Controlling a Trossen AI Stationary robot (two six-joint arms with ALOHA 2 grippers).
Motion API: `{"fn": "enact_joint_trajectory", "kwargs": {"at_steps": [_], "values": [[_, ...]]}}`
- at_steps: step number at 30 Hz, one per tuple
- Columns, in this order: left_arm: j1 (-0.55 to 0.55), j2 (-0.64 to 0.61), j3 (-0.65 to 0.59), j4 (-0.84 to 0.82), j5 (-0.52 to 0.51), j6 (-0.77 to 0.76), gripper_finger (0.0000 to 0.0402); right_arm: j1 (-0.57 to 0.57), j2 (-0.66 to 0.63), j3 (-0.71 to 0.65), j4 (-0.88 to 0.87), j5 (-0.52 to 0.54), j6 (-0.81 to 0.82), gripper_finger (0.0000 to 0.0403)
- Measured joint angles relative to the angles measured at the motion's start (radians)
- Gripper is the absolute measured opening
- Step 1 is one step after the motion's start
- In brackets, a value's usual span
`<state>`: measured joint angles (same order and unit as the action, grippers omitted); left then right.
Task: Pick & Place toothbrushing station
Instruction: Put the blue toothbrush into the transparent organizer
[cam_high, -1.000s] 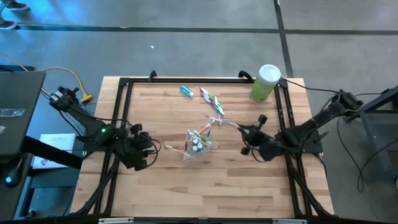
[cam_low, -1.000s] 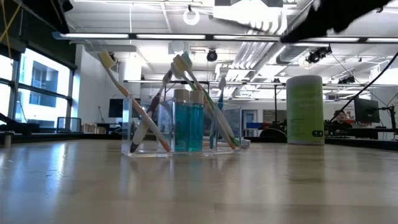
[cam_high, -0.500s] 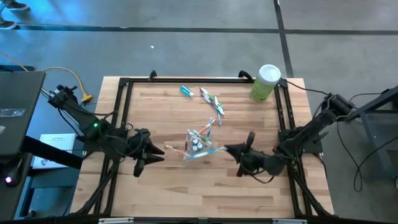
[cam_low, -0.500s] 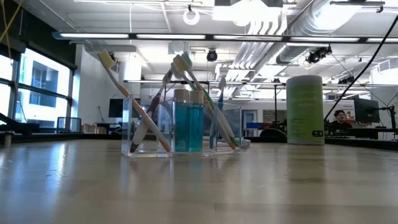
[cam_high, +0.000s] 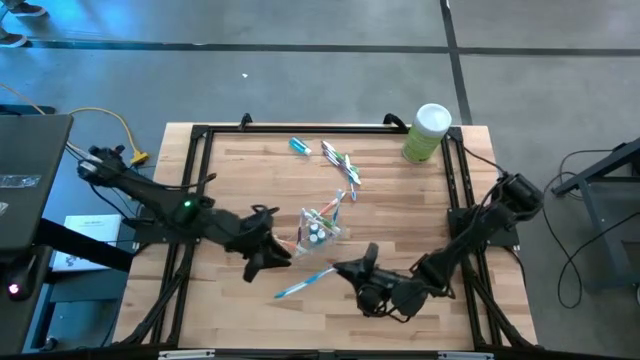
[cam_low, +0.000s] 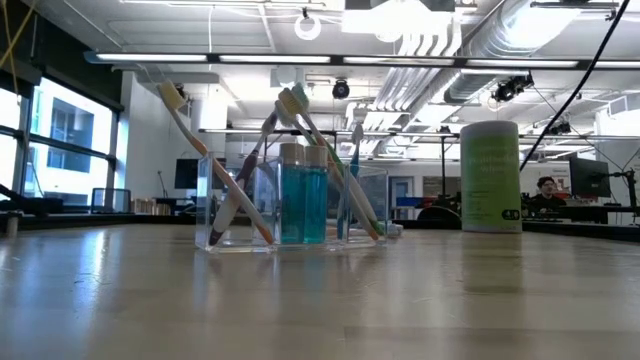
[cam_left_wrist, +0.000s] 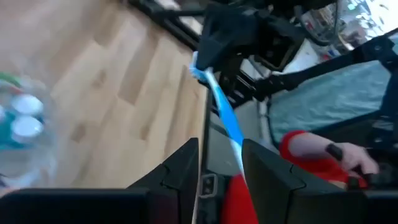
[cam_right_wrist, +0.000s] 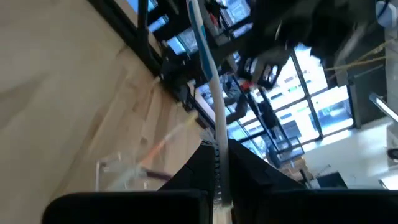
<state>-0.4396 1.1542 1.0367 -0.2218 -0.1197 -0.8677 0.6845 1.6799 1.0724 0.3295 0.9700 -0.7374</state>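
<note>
Green canister (cam_high: 427, 131) at 1 o'clock: label print unreadable. Clear cup (cam_high: 320, 230) mid-table, holding toothbrushes and tubes. Right gripper (cam_high: 352, 271) at 6 o'clock, clenched on blue toothbrush (cam_high: 305, 283). Left gripper (cam_high: 277, 256) beside cup; grip unclear.

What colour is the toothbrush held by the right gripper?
Blue and white: the toothbrush in the right gripper shows best in the high view.

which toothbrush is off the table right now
The blue-and-white toothbrush gripped in the right claw, near the table's front edge. The others stand in the clear cup or lie flat farther back.
</note>
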Motion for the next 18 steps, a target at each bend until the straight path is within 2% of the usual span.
{"fn": "enact_joint_trajectory", "kwargs": {"at_steps": [3, 7, 16, 18], "values": [[0.062, 0.039, 0.000, 0.061, 0.117, -0.009, 0.0120, -0.011, 0.025, 0.037, -0.017, -0.036, -0.001, 0.0019], [0.126, 0.087, 0.000, 0.097, 0.231, -0.018, 0.0120, -0.034, 0.027, 0.050, -0.043, -0.035, 0.000, 0.0019], [0.204, 0.187, 0.000, 0.177, 0.439, -0.074, 0.0120, -0.094, 0.027, 0.049, -0.095, -0.055, 0.000, 0.0020], [0.212, 0.205, 0.000, 0.197, 0.459, -0.075, 0.0120, -0.108, 0.027, 0.049, -0.095, -0.071, 0.003, 0.0020]]}}
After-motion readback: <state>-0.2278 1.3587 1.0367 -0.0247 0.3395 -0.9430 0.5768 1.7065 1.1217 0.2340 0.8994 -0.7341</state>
